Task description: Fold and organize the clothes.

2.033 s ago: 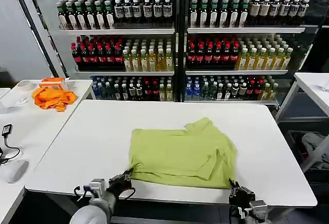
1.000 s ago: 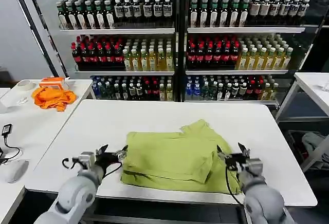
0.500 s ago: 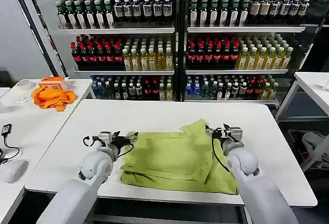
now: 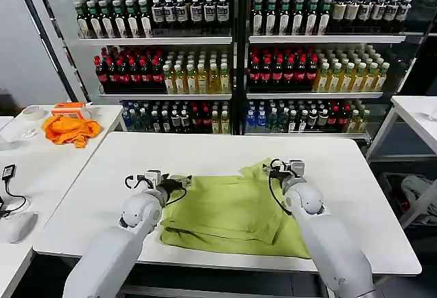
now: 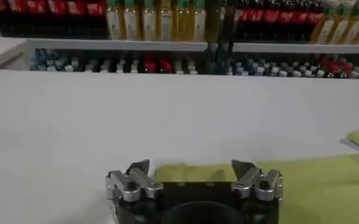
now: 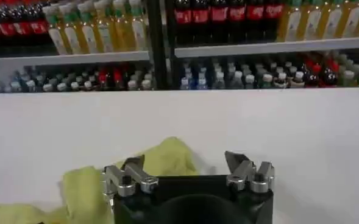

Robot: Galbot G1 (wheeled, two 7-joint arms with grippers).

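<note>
In the head view the light yellow-green T-shirt (image 4: 232, 212) lay folded in the lower middle of the frame on the white table (image 4: 89, 195), its near edge partly hidden behind the two grey forearms and any print out of sight. The left gripper (image 4: 179, 183) sat at the shirt's upper left corner and the right gripper (image 4: 276, 169) at its upper right corner. In each wrist view the fingers stood well apart with the yellow-green cloth showing between them and largely cut off by the black gripper body.
</note>
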